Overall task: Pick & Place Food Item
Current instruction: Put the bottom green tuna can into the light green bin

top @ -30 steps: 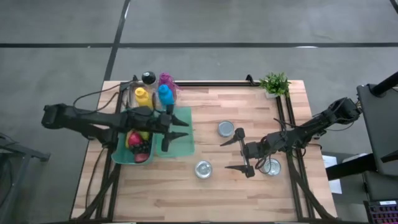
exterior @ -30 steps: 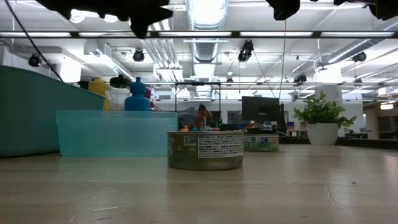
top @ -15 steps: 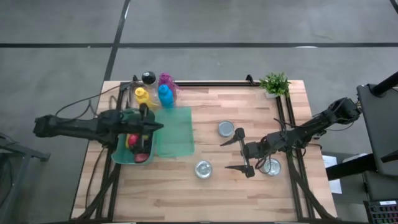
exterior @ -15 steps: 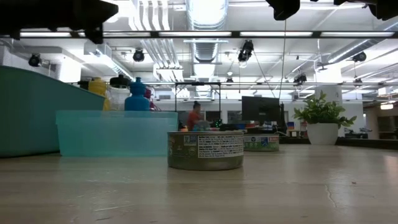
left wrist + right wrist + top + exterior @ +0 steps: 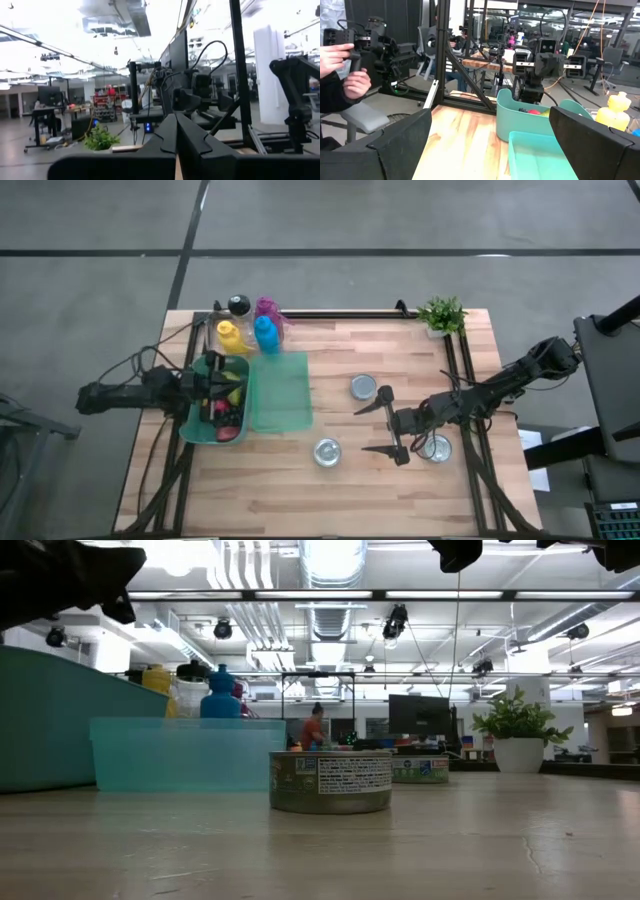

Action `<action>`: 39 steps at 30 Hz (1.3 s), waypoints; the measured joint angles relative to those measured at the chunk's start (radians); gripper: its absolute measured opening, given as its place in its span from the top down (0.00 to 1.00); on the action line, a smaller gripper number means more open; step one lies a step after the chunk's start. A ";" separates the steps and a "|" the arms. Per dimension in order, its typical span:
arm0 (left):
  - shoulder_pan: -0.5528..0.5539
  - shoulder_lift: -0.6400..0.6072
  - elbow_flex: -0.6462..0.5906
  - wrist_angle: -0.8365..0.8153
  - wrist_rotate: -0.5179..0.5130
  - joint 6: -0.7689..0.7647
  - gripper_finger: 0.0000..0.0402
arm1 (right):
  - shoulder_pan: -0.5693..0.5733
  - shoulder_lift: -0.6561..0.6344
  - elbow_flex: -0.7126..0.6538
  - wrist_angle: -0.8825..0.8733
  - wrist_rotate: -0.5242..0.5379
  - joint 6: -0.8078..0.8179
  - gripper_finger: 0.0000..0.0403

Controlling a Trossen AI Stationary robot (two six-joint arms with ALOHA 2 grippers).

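While the left tool (image 5: 222,383) hangs pressed together and empty over the teal bin (image 5: 192,425) of food items (image 5: 226,414), the spread right tool (image 5: 388,428) waits between cans (image 5: 363,387); next: reopen, descend, pinch one.

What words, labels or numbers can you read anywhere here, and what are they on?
Nothing can be read for certain.
Short round metal can with a paper label: small print and a panel on the label, too blurred to read.
Second flat can behind it: green label, too small to read.
Blue plastic bottle and yellow plastic bottle: no text shows.
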 joint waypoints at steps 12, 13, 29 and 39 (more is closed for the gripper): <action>-0.001 -0.017 -0.012 -0.108 0.004 -0.004 0.99 | 0.000 0.000 0.000 0.000 0.000 0.000 0.01; -0.001 -0.017 -0.012 -0.131 0.004 -0.004 0.99 | 0.000 0.000 0.000 0.000 0.000 0.000 0.01; -0.002 -0.017 -0.013 -0.272 0.004 -0.126 0.99 | 0.000 0.000 0.000 0.000 0.000 0.000 0.01; -0.002 -0.012 -0.013 -0.329 0.004 -0.142 0.99 | 0.000 0.000 0.000 0.000 0.000 0.000 0.01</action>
